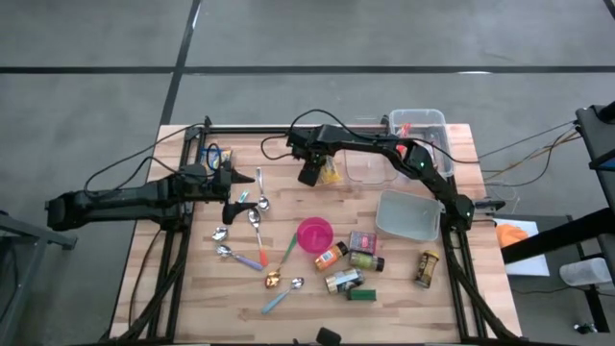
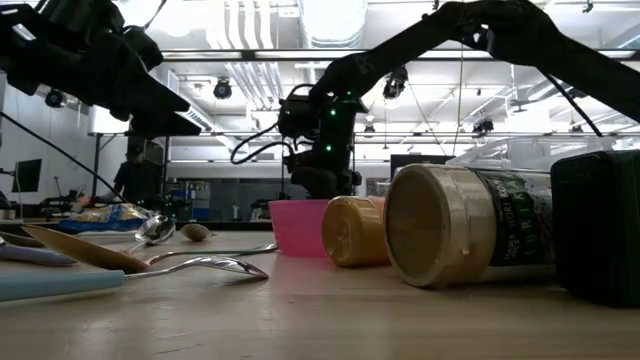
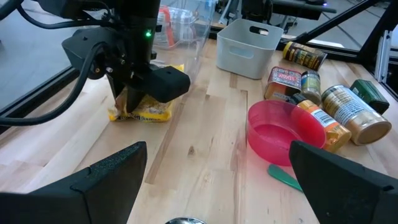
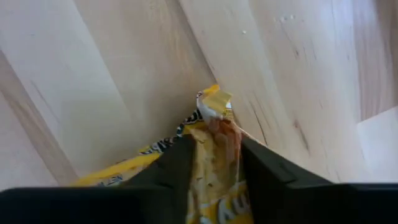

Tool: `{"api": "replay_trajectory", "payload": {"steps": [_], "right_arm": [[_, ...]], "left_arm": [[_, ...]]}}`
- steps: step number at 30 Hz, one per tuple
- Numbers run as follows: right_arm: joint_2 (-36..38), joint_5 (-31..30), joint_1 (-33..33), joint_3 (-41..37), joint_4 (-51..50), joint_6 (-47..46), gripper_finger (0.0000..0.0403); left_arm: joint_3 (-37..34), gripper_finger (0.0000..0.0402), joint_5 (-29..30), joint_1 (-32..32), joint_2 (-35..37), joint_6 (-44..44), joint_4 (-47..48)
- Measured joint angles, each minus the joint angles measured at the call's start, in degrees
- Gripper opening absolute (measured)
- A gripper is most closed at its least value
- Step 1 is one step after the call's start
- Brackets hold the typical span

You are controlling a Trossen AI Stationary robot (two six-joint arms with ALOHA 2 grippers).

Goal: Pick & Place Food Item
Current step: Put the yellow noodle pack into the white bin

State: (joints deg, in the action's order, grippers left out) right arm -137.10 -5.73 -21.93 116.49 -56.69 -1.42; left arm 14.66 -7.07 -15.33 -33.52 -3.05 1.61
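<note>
A yellow snack bag (image 1: 332, 174) lies flat on the wooden table near its far edge, around the middle. My right gripper (image 1: 309, 176) stands over it, pointing down, shut on the bag's end (image 4: 214, 168). In the left wrist view the bag (image 3: 149, 111) rests on the boards under the dark right gripper (image 3: 134, 93). My left gripper (image 3: 217, 165) waits at the table's left, open, with nothing between its fingers. My right gripper pinches one end of the yellow bag (image 4: 212, 134) between its two fingers, which come steeply from above. The wrapper is crumpled up between them, and a torn corner (image 4: 214, 102) sticks out past the tips. The bag's other end (image 3: 163, 112) lies on the table.
Two clear tubs (image 1: 369, 168) (image 1: 416, 125) stand right of the bag, and a grey bin (image 1: 408, 216) sits nearer. A pink bowl (image 1: 314, 234), several jars and cans (image 1: 351, 261) and several spoons (image 1: 245, 226) fill the near half. Another snack pack (image 1: 221, 156) lies far left.
</note>
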Motion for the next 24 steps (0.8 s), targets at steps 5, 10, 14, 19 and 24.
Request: {"api": "replay_trajectory", "payload": {"steps": [5, 10, 14, 19, 24], "right_arm": [[0.0, -0.01, 0.34, 0.0, 0.0, -0.08, 0.0033], [0.22, -0.27, 1.02, -0.01, 0.02, -0.08, 0.0013], [0.86, -0.25, 1.44, -0.06, 0.09, -0.1, 0.0013], [3.24, -0.25, 2.54, -0.09, 0.45, -0.08, 0.0013], [6.32, -2.59, 4.56, -0.04, 2.56, 1.18, 0.001]], "left_arm": [[0.0, 0.0394, 0.0, 0.0, 0.0, 0.0, 0.0], [0.0, 0.0394, 0.0, -0.01, 0.0, 0.01, 0.0], [0.0, 0.0394, 0.0, -0.01, 0.01, 0.0, 0.0], [0.0, 0.0394, 0.0, -0.01, 0.0, 0.0, 0.0], [0.0, 0.0394, 0.0, 0.0, 0.0, 0.0, 0.0]]}}
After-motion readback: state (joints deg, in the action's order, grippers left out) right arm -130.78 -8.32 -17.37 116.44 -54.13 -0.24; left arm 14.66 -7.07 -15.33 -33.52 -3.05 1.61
